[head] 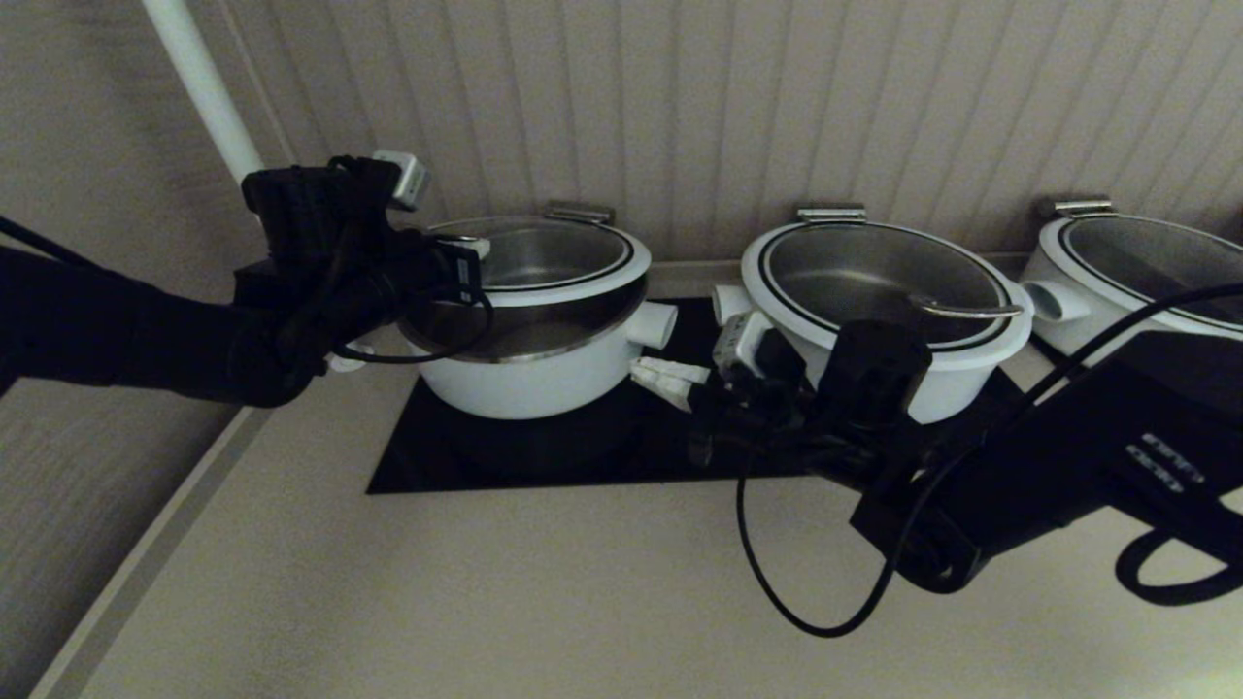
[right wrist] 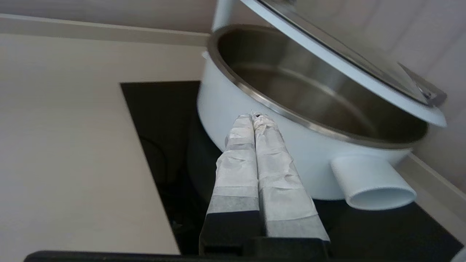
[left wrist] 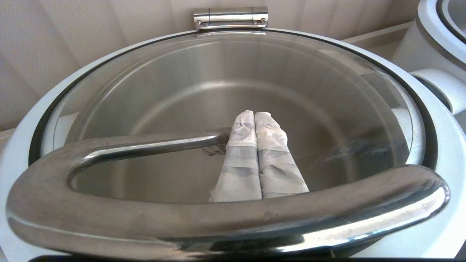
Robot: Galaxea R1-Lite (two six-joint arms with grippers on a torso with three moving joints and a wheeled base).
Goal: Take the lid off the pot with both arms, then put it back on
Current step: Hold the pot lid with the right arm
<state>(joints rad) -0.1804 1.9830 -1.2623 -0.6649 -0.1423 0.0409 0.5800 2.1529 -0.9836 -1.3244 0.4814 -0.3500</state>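
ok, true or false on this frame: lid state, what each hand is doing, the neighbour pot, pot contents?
1. The lid is tilted up off the pot at the front. True.
2. The right hand grips the lid. False: it sits beside the pot's wall, fingers pressed together on nothing.
3. The left hand reaches under the lid's handle, fingers together. True.
4. The middle pot is open too. False: its lid lies flat.
5. The pot holds food. False: what shows inside is bare steel.

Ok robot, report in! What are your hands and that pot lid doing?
Left gripper shut, hooked under the lid's curved steel handle. Round glass lid tilted up off the white pot. Right gripper shut, empty, beside the pot. Nothing blocking.
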